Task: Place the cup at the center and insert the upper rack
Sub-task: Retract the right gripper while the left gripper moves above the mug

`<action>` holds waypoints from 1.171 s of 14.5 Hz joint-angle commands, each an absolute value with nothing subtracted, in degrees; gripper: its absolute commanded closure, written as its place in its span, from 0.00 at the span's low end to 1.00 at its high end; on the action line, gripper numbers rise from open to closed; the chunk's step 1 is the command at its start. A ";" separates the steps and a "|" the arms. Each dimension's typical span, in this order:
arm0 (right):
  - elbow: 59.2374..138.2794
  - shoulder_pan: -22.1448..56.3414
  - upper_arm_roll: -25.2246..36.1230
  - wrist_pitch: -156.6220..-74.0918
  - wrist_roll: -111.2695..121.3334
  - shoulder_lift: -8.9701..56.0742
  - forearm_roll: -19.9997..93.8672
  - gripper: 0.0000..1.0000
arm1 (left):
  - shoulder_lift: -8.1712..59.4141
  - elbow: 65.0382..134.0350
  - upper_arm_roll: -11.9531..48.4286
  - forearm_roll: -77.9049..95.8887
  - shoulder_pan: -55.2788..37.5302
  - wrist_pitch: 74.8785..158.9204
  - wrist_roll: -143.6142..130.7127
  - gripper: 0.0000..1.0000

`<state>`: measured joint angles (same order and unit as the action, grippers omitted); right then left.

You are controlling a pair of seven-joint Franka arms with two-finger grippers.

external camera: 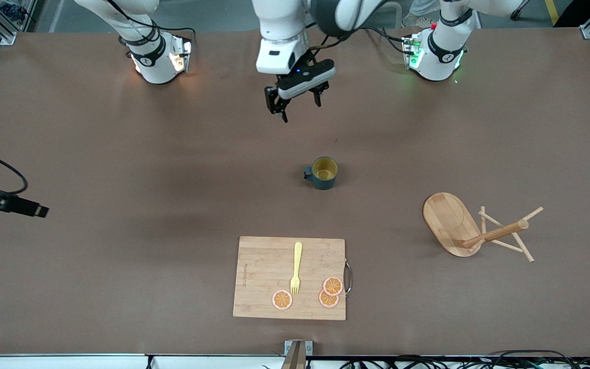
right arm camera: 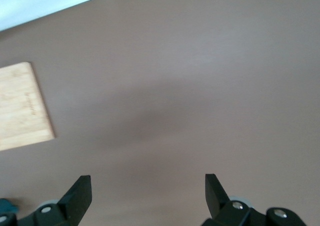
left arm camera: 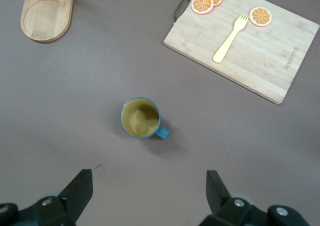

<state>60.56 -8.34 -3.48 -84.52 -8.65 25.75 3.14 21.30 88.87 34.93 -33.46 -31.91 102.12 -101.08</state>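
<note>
The dark teal cup (external camera: pixel 324 173) with a yellow inside stands upright near the table's middle, its handle toward the right arm's end; it also shows in the left wrist view (left arm camera: pixel 141 118). The bamboo upper rack (external camera: pixel 494 233) stands upright toward the left arm's end, its oval base (external camera: pixel 447 219) flat on the table and the pegs sticking out. Only the base shows in the left wrist view (left arm camera: pixel 47 12). My left gripper (external camera: pixel 300 108) hangs open and empty over the table between the robot bases and the cup (left arm camera: pixel 149 182). My right gripper (right arm camera: pixel 148 186) is open and empty over bare table, at the left edge of the front view.
A rectangular wooden cutting board (external camera: pixel 254 279) with a yellow fork (external camera: pixel 296 267) and three orange slices lies nearer the front camera than the cup. My black right gripper with a cable juts in at the right arm's end of the table.
</note>
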 commanded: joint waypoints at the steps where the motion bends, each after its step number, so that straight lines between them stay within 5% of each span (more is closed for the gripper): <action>1: 69.50 -3.09 4.72 -85.78 -2.82 18.21 3.07 0.00 | 23.90 90.43 34.89 -40.67 -34.44 102.30 -107.29 0.00; 5: 73.21 -2.37 5.45 -85.78 -2.55 12.40 3.08 0.00 | 28.55 91.14 34.89 -48.23 -37.87 102.31 -116.97 0.00; 17: 77.17 -4.74 3.96 -91.05 4.92 9.93 2.20 0.00 | 42.70 95.71 33.49 -71.52 -46.04 100.64 -133.24 0.00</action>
